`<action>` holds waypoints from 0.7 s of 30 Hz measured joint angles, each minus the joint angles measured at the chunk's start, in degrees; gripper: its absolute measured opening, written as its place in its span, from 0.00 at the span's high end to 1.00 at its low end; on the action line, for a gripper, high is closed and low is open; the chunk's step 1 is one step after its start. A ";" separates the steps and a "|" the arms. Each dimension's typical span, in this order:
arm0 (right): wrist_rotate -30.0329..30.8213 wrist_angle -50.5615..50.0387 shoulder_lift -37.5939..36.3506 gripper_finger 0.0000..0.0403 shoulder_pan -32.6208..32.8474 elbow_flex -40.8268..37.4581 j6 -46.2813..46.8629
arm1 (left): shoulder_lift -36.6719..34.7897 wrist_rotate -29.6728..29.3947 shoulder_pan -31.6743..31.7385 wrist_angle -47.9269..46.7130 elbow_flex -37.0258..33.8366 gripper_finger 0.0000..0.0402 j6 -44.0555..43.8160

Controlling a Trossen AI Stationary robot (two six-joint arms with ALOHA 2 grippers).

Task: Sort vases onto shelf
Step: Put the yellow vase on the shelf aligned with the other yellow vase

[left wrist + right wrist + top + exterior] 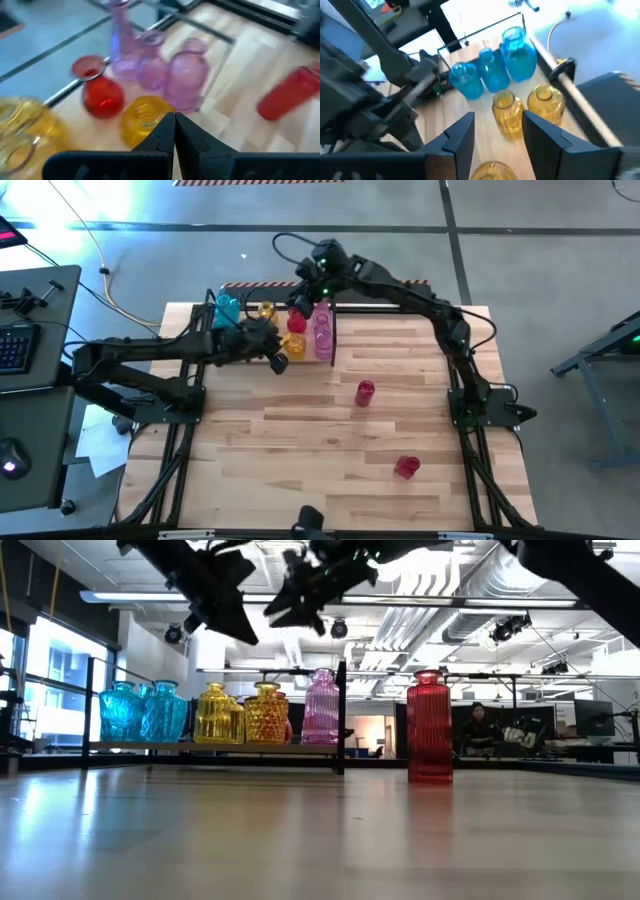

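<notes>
Along the back edge of my desk (300, 450), on the left, the shelf (330, 330) is carrying the sorted glass. Its left end is holding the cyan vases (228, 308), three of them clustered together in my right wrist view. Just right of those, the yellow vases (240, 713) are standing upright, and a bulbous red vase (100, 95) is sitting between the yellow ones and the pink group. The pink vases (322, 330) are filling the right end, just inside the shelf's black end post.

My left gripper (278, 360) is hovering over the front yellow vase (145, 114), with its jaws pressed together and holding nothing. My right gripper (497, 130) is hanging over the middle of the shelf, above the bulbous red vase, with its jaws spread apart and empty.

Farther right, off the shelf, a tall red vase (365, 392) is standing on the open desk, and a second red vase (406, 467) is resting well apart from it, nearer the front edge.
</notes>
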 joint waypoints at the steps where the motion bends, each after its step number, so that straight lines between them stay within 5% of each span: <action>1: 0.57 -0.31 -0.91 0.64 -0.11 0.00 -0.26 | -0.17 1.49 0.05 0.48 0.00 1.00 1.60; 6: 0.07 -1.74 -5.85 0.64 -0.62 0.00 -0.55 | 0.49 18.42 2.68 2.77 0.00 1.00 10.40; 10: -0.19 -4.24 -9.85 0.64 -0.78 0.00 -0.60 | 1.22 26.34 5.16 1.75 0.00 1.00 17.24; 16: -0.27 -8.91 -14.57 0.64 -0.64 0.00 -0.75 | 1.20 28.61 7.37 -2.23 2.27 0.97 33.09; 21: 0.97 -13.45 -16.43 0.64 -0.58 0.00 -1.01 | 1.20 28.56 9.99 -3.42 4.83 0.82 38.10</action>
